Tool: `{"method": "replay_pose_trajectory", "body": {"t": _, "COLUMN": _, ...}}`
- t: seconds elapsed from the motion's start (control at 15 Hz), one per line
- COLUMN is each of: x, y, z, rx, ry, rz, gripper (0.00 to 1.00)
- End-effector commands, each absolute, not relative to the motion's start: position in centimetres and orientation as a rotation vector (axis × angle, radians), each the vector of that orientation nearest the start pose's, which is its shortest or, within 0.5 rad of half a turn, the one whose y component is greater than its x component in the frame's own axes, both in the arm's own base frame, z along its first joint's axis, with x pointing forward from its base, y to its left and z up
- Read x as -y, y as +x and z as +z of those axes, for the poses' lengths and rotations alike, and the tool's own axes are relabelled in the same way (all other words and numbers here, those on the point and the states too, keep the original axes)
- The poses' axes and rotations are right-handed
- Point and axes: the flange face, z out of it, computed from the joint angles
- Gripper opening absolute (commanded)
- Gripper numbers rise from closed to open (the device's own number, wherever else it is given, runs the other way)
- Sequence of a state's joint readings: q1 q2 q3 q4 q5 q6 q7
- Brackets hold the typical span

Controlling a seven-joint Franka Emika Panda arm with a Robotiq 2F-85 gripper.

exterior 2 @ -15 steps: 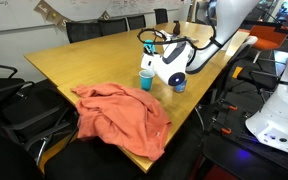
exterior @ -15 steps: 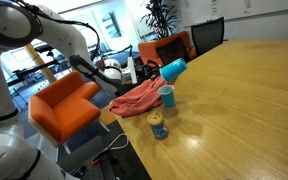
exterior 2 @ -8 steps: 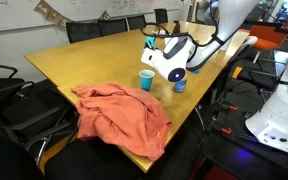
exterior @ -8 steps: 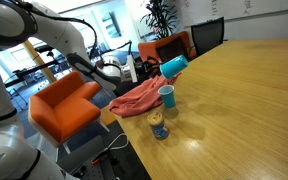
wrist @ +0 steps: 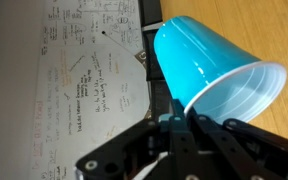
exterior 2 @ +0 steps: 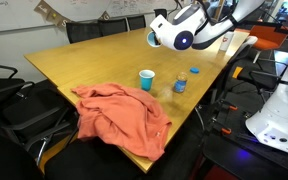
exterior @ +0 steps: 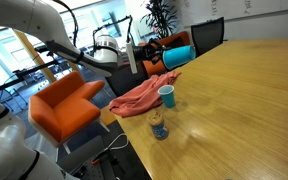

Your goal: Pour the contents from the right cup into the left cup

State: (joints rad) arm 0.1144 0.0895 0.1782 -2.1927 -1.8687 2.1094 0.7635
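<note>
Right cup [wrist: 209, 72] higher now, seemingly sideways in jaws.

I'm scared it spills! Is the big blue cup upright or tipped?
Tipped. The big blue cup lies on its side, held up in the air.

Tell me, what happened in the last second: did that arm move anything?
The gripper rose, carrying the big blue cup up and away from the small cup. It stays shut on the big blue cup, which is still tipped on its side. Nothing was let go. The small cup, the yellow can and the orange cloth on the table have not moved.
</note>
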Motion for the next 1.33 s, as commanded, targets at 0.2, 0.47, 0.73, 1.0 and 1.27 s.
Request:
{"method": "replay_pose_trajectory", "body": {"t": 0.2, "x": -5.7, "y": 54.4, "z": 42.0, "rx": -0.551, "ry": 1.885, "rz": 0.906, "gripper": 0.01}}
{"method": "replay_pose_trajectory", "body": {"t": 0.47, "x": -3.0, "y": 54.5, "z": 41.6, "rx": -0.423, "ry": 2.053, "rz": 1.055, "gripper": 0.01}}
{"method": "replay_pose_trajectory", "body": {"t": 0.73, "x": -1.2, "y": 54.5, "z": 40.6, "rx": -0.252, "ry": 2.226, "rz": 1.182, "gripper": 0.01}}
{"method": "replay_pose_trajectory", "body": {"t": 1.0, "x": 0.7, "y": 54.4, "z": 39.6, "rx": -0.041, "ry": 2.402, "rz": 1.256, "gripper": 0.01}}
{"method": "replay_pose_trajectory", "body": {"t": 1.27, "x": 2.6, "y": 54.3, "z": 39.1, "rx": 0.154, "ry": 2.574, "rz": 1.304, "gripper": 0.01}}
